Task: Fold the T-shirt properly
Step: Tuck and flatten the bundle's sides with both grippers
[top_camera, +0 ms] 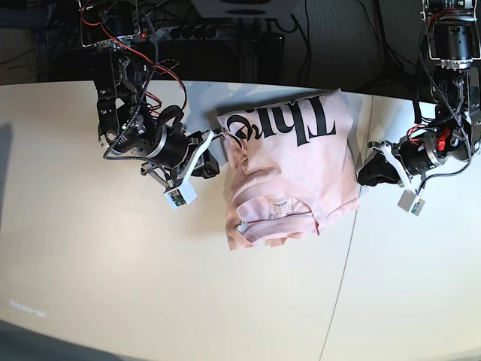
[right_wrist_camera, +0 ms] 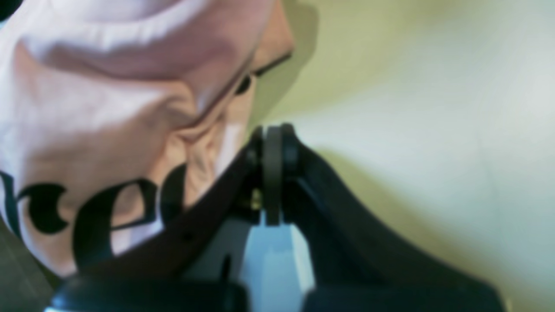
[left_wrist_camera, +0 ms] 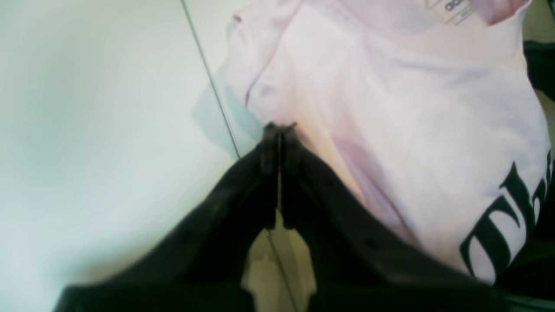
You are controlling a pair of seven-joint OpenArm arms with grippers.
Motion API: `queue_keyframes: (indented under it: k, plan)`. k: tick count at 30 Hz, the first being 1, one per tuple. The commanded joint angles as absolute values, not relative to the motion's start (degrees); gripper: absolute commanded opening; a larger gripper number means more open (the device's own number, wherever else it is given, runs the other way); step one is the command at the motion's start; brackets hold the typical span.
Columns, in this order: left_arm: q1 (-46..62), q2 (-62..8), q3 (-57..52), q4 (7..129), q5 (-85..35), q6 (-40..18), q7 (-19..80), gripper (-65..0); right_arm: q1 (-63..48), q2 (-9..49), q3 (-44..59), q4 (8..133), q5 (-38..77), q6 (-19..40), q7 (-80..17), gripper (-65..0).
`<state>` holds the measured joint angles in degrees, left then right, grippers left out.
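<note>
Ideally, with the left gripper (left_wrist_camera: 279,128) and right gripper (right_wrist_camera: 274,130) both closed beside the half-bunched T-shirt (top_camera: 289,162) on the table (top_camera: 270,301), flatten its rumpled edges gently before folding further.

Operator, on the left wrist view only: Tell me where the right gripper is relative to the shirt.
Observer: In the base view, the right gripper is beside the T-shirt, on the picture's left of it.
Operator: Report whether that gripper is gripping cloth.
Observer: No, the right wrist view shows its fingertips shut with no cloth between them.
Operator: I see only part of the black print. Read me what shows.
Observer: The base view shows large letters reading "Thre", upside down in the picture, on the part nearer the robot's arms.
</note>
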<state>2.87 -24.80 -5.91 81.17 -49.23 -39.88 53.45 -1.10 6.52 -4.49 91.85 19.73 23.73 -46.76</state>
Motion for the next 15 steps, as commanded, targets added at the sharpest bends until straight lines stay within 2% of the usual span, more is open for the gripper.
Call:
queue_keyframes:
  k: [1,8,15]
  plan:
    - [2.0,-25.4,-5.0,81.7,-50.0,-40.0,52.4,-63.5,-0.8,6.6,-4.4,92.7,20.6,22.3,-45.7,-65.0]
    - [-2.5,-25.4,3.9,81.7,-45.8,-40.0,50.3,-63.5,-1.8,6.6,-4.4,92.8,21.9,22.3,-47.0,-65.0]
    - [-5.0,-25.4,8.0,81.5,-45.3,-40.0,49.4,-63.5,-1.8,6.0,-4.3,92.8,22.5,22.3,-47.7,-65.0]
